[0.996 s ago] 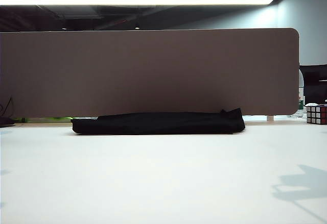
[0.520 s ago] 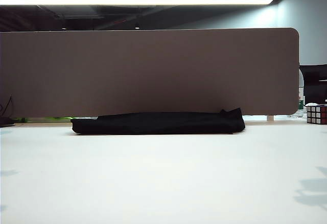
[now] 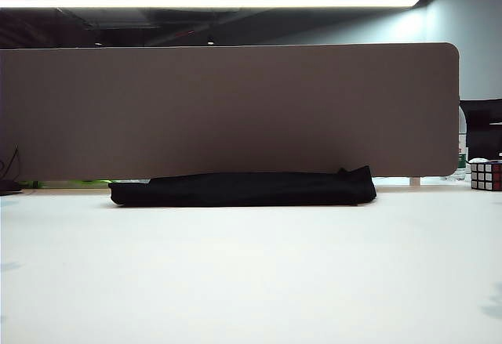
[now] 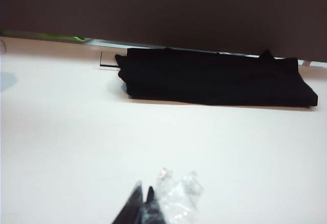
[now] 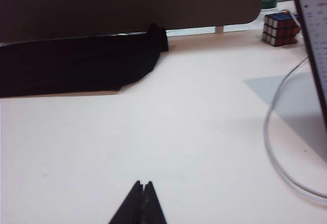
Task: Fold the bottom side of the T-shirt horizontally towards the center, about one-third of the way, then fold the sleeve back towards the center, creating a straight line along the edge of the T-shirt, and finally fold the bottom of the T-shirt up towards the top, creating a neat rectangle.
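White tabletop point(image 3: 251, 281) fills everything nearest me, bare and well lit. Low over it, well short of the T-shirt, hang both claws. The left gripper point(image 4: 144, 199) is clenched with a crumple of clear plastic point(image 4: 176, 197) between its tips. The right gripper point(image 5: 142, 192) is clenched and empty. Neither touches cloth. I judge they are pulled back like this because the folding is over and the arms are parked clear of the work.

Farther on lies the T-shirt point(image 3: 243, 189), black, folded into a long flat bundle, set right against the foot of the tan divider panel point(image 3: 227, 109). No logo shows, and I cannot pick out the hem end within the layers. One corner pokes up at its right end. To the right of the T-shirt, past the panel's edge, sits a Rubik's cube point(image 3: 485, 175); a grey cable point(image 5: 278, 142) curves on the table nearer the right arm.

Compared with a second ago, the shirt has not stirred. Only the arm's shadow at the table's lower right has slid away, nearly gone.
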